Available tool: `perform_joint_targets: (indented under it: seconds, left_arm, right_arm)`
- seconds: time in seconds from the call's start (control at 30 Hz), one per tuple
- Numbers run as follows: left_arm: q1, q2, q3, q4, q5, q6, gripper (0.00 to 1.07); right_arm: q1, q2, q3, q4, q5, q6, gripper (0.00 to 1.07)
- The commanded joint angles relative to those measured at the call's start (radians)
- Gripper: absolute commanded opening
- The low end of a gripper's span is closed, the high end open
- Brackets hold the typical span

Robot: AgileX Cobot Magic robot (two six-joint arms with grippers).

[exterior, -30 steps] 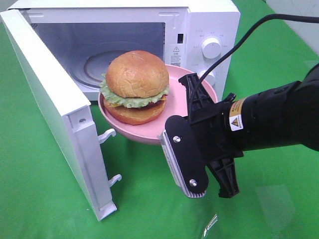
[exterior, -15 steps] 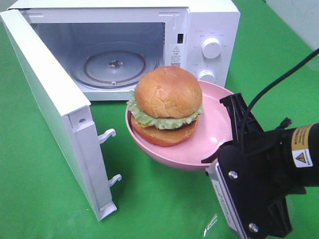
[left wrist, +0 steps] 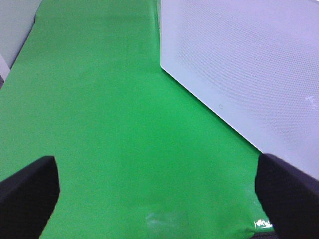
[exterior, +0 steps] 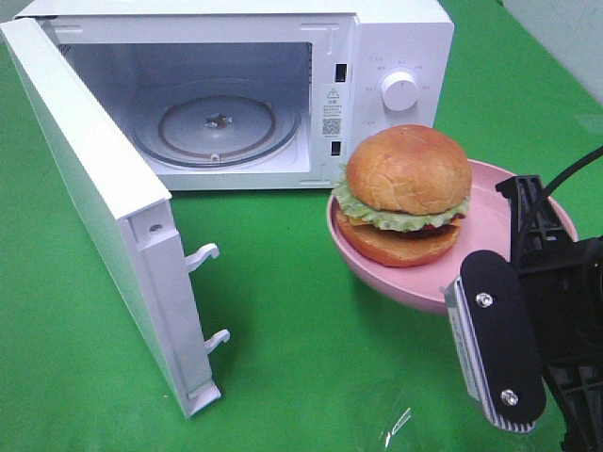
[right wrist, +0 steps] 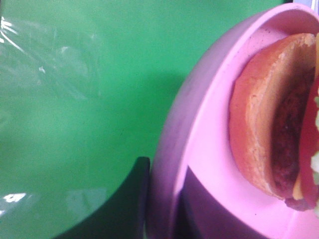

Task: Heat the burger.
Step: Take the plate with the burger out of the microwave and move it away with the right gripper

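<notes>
The burger (exterior: 407, 193), with a golden domed bun, green lettuce and a brown bottom bun, sits on a pink plate (exterior: 377, 273). The plate hangs in the air in front of the microwave's control panel (exterior: 400, 91). My right gripper (exterior: 497, 240) is shut on the plate's near right rim, one finger above and one below. The right wrist view shows the burger (right wrist: 269, 144) on the plate (right wrist: 199, 149), with the gripper (right wrist: 164, 209) pinching the rim. My left gripper (left wrist: 159, 199) is open and empty over the green cloth. It is out of the exterior high view.
The white microwave (exterior: 396, 38) stands at the back, its door (exterior: 94, 188) swung wide open to the left. Its glass turntable (exterior: 215, 122) is bare. The door's outer face (left wrist: 249, 64) shows in the left wrist view. Green cloth (exterior: 311, 377) covers the table.
My right gripper has carried the plate with the burger to the right, away from the microwave opening, to a spot in front of the control panel.
</notes>
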Motion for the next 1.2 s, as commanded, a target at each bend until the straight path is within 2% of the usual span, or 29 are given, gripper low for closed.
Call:
perform_joint_targets:
  seconds: [0.03,0.27,0.47,0.93,1.2]
  left_arm:
    - [0.0,-0.015,-0.001,0.003,-0.017,0.004,1.01]
    - [0.0,-0.015,-0.001,0.003,-0.017,0.004,1.01]
    - [0.0,-0.015,-0.001,0.003,-0.017,0.004,1.01]
    - [0.0,-0.015,-0.001,0.003,-0.017,0.004,1.01]
    - [0.0,-0.015,-0.001,0.003,-0.017,0.004,1.01]
  right_arm:
    - [-0.001,-0.017,-0.009,-0.07,-0.001,0.112,0.0]
    - [-0.001,-0.017,-0.009,-0.163,0.088,0.346,0.0]
    - [-0.001,-0.017,-0.009,-0.321,0.204,0.554,0.0]
    - [-0.001,-0.017,-0.01,-0.351,0.399,0.701,0.0]
    - [-0.001,-0.017,-0.042,-0.436,0.511,0.869,0.01]
